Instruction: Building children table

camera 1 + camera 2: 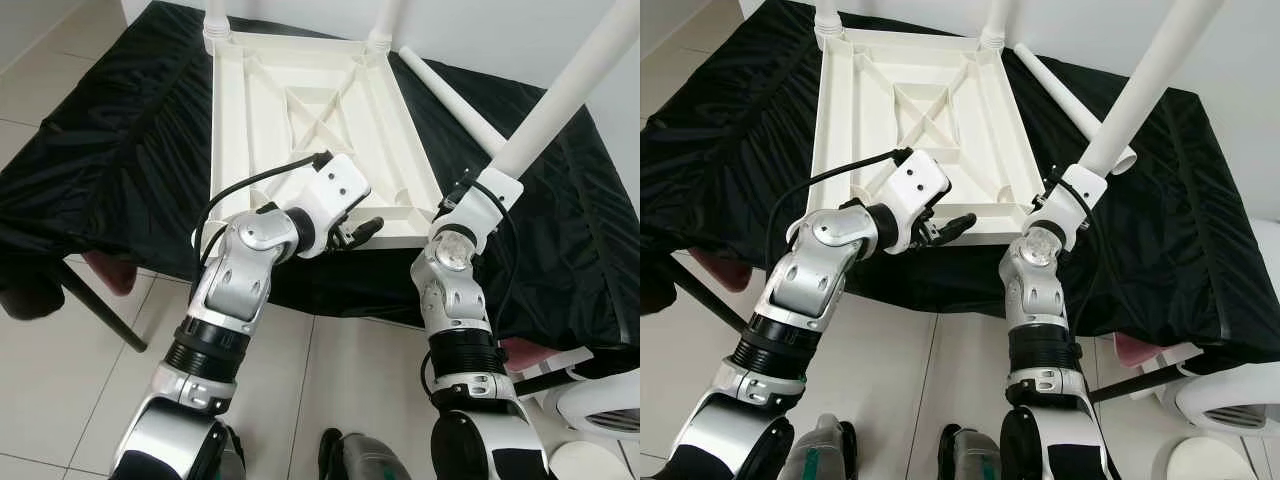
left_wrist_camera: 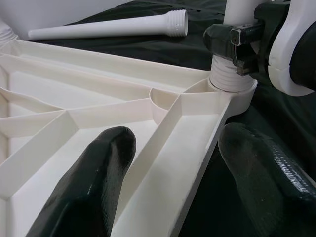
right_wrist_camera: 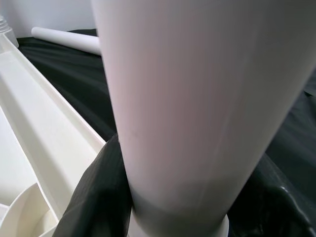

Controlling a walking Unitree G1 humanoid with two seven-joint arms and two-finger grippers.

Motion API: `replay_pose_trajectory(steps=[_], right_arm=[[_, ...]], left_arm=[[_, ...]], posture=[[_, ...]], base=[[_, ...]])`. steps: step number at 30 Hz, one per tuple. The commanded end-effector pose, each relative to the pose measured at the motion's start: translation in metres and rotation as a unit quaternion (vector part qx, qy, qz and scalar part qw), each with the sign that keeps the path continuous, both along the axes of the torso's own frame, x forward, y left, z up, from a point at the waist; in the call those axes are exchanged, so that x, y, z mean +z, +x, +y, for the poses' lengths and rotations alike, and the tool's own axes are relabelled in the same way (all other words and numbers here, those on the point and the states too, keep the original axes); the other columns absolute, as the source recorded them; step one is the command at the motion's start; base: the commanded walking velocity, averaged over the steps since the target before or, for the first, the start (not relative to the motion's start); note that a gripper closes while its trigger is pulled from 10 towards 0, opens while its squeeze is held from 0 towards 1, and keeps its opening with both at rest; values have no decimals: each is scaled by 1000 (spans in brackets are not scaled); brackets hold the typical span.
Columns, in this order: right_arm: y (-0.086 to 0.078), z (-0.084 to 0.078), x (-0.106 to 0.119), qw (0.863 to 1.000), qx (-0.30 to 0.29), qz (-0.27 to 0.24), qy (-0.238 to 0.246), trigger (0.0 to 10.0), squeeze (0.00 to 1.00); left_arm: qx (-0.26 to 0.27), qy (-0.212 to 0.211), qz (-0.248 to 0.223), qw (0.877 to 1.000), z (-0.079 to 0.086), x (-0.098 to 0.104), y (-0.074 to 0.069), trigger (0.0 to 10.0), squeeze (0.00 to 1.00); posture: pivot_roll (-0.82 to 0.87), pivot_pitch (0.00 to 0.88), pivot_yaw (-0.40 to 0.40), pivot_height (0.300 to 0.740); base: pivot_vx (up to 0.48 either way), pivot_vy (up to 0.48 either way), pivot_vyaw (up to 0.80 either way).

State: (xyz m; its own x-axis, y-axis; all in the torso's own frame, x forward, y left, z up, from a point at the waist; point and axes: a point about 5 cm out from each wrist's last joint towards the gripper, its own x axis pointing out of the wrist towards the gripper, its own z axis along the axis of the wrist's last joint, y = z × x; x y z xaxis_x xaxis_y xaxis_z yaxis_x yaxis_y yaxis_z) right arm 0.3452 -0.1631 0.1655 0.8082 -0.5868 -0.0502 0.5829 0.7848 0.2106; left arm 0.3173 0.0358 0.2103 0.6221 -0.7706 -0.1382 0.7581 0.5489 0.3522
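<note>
I am standing at a bench draped in a black cloth (image 1: pixel 120 150), and the white tabletop (image 1: pixel 300 110) is lying upside down on it, its ribbed underside facing up. Two legs are already standing in the far corner sockets, the far left leg (image 1: pixel 216 18) and the far right leg (image 1: pixel 384 20). A loose leg (image 1: pixel 450 100) is lying on the cloth just beside the tabletop's right edge, its threaded end pointing toward the near side.

My right fingers (image 3: pixel 98 197) are wrapped around the fourth leg (image 1: pixel 1145 80), closed tight on it near its lower end. That leg is standing tilted, leaning away to my right, with its threaded foot sitting in the near right corner socket (image 2: pixel 232 91) of the tabletop. In the left wrist view the threads are showing just above the socket rim, so the leg is not sunk all the way in.

My left fingers (image 2: pixel 173 168) are spread wide and holding nothing. They are straddling the tabletop's near edge close to that same corner: one finger is lying over the ribbed inside, the other is hanging outside the rim above the black cloth. I cannot tell whether either finger is touching the plastic.

Below the bench edge, pale floor tiles (image 1: pixel 60 370) are showing around my arms.
</note>
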Motion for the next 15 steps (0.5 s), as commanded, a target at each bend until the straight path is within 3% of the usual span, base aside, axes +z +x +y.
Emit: replay_pose_trajectory(steps=[1, 15], right_arm=[[-6, -10, -26, 998, -23, 56, 17, 10000, 0], [-5, -13, -22, 999, -16, 41, 11, 10000, 0]], left_arm=[[65, -16, -20, 998, 1, 2, 3, 10000, 0], [59, -17, -20, 998, -2, 2, 2, 10000, 0]], posture=[[66, 104, -100, 740], [56, 95, -99, 740]], base=[[0, 0, 0], [0, 0, 0]])
